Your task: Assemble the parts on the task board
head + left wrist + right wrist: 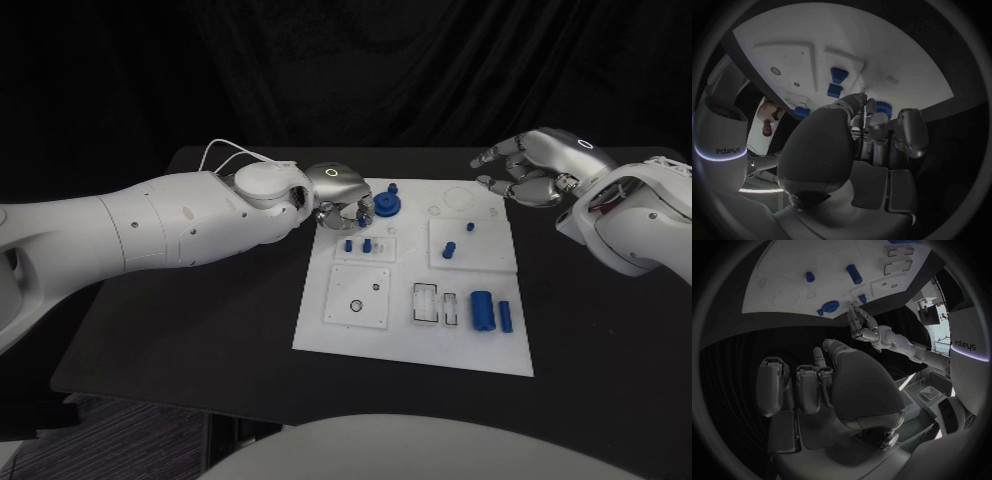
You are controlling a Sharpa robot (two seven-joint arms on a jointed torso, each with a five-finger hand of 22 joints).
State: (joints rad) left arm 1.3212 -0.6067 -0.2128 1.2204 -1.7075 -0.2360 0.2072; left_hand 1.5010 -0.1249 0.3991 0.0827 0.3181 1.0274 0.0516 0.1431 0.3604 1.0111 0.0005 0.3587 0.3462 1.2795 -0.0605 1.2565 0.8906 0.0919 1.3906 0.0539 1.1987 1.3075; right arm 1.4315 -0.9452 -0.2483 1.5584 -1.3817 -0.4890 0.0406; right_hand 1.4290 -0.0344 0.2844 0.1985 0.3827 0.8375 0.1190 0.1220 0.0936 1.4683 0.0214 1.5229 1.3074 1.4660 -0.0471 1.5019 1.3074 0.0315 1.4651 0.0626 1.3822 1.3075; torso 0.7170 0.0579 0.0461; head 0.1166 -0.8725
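Observation:
The white task board lies in the middle of the black table. A round blue part with a small peg behind it stands at its far left corner. My left hand hovers just beside that part, fingers curled and most likely holding something; the left wrist view shows its fingertips close to the blue part. Two small blue pegs stand below the hand. My right hand hangs over the table beyond the board's far right corner, fingers loosely bent and empty.
A blue cylinder and a small blue piece sit on the board's right panel. Two larger blue cylinders lie near its right edge beside a rectangular slot. A square plate with holes occupies the near left.

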